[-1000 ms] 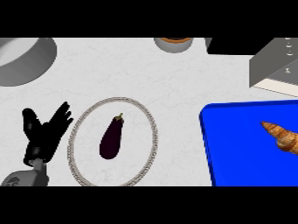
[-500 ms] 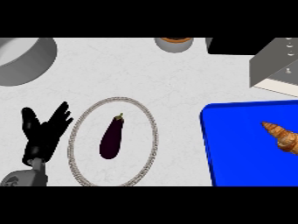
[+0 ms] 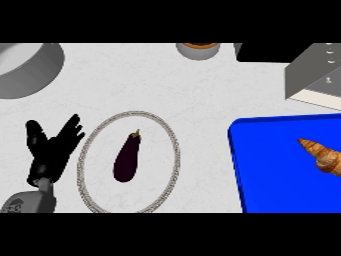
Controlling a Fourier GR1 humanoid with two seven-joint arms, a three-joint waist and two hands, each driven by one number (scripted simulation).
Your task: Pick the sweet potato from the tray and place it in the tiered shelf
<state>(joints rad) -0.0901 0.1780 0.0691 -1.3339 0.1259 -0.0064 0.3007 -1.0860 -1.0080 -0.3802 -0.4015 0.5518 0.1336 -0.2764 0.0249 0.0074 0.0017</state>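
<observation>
Resting at the view's lower left, the left hand (image 3: pixel 51 150) stands open, its fingers spread and pointing up the counter, holding nothing and touching nothing. Just to its right lies a round plate (image 3: pixel 134 114) with a beaded rim, and a dark purple eggplant (image 3: pixel 127 159) lies lengthwise in its middle. The only thing on the blue tray (image 3: pixel 269 175) at the right is golden-brown and ridged, apparently the sweet potato, lying near the tray's right side. It is well apart from the hand, with the plate between them. Beyond the tray, at the upper right, a corner of the grey tiered shelf (image 3: pixel 317 70) shows. A grey pot (image 3: pixel 18 67) sits at the upper left.
</observation>
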